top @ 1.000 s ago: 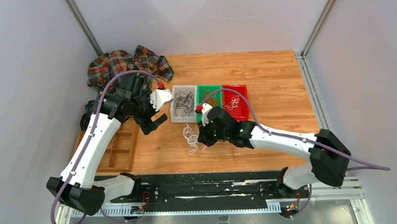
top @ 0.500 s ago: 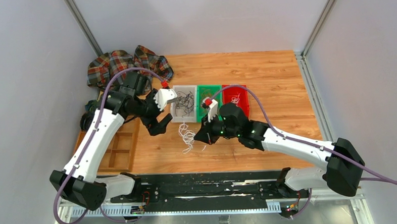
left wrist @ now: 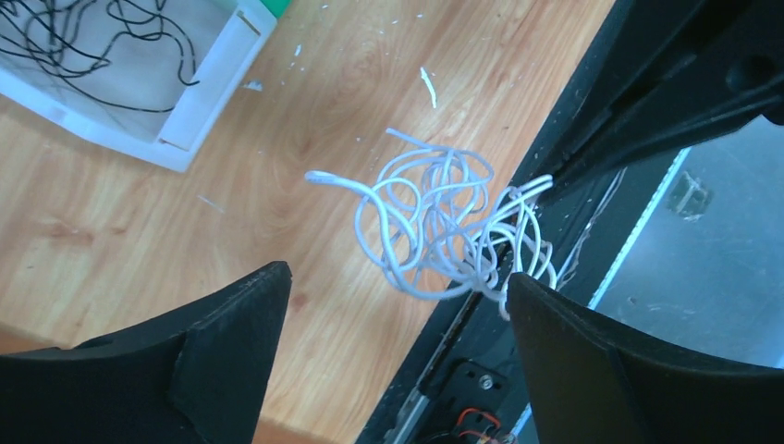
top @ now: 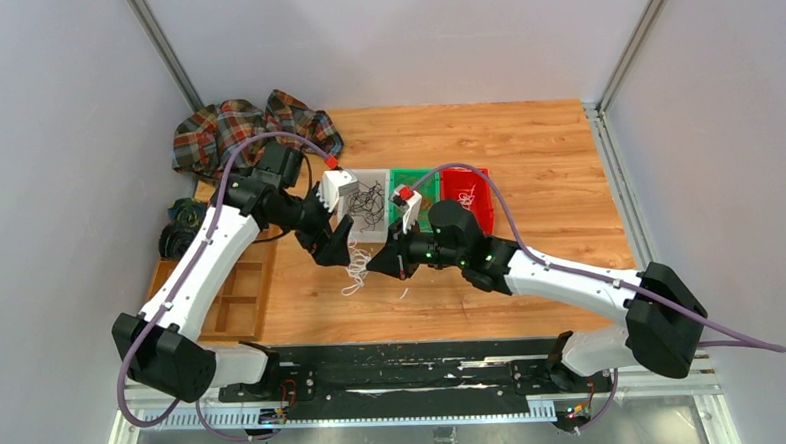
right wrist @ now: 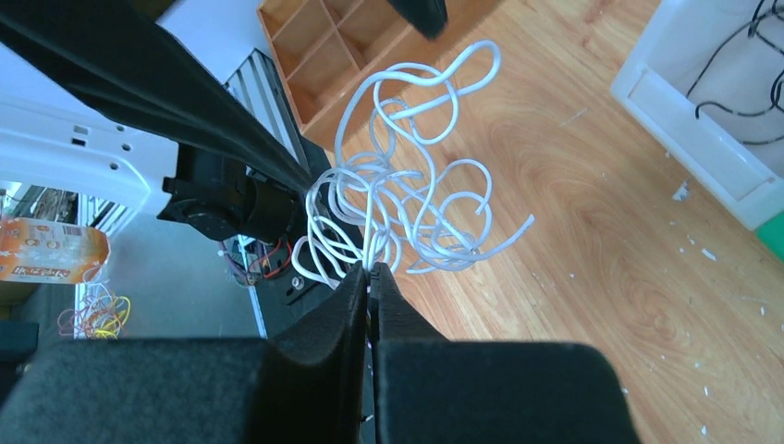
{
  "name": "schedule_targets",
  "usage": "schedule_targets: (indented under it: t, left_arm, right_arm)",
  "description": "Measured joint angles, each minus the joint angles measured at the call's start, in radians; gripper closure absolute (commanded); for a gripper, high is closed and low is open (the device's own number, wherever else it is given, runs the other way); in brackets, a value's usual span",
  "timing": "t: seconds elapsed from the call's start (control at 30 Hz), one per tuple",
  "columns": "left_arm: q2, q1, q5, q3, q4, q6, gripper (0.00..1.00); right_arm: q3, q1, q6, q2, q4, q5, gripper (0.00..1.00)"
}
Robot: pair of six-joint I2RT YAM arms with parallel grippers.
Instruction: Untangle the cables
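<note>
Both arms have swung in toward the middle. The right gripper (right wrist: 372,273), now further left, is pinched tight on a tangle of white cables (right wrist: 407,185) toward the table's (top: 546,155) 6 o'clock edge. The left gripper (left wrist: 398,287) gapes wide at the tangle's 10 o'clock. Black cables (top: 371,198) lie in the white bin (top: 375,237) at 12 o'clock.

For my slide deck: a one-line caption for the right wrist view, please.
Right gripper shut on a tangle of white cables, held above the wooden table.
</note>
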Motion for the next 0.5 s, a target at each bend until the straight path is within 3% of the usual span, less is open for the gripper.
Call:
schedule_targets:
  t: [0.2, 0.4, 0.5]
  left_arm:
    - [0.0, 0.0, 0.03, -0.045, 0.042, -0.085, 0.42]
    - [-0.005, 0.0, 0.011, -0.044, 0.073, -0.118, 0.59]
    - [-0.018, 0.0, -0.01, -0.038, 0.079, -0.127, 0.78]
  right_arm:
    - [0.004, 0.0, 0.014, 0.0, 0.04, 0.002, 0.99]
    - [0.003, 0.0, 0.025, 0.003, 0.053, 0.013, 0.99]
    - [-0.003, 0.0, 0.026, 0.003, 0.055, 0.033, 0.99]
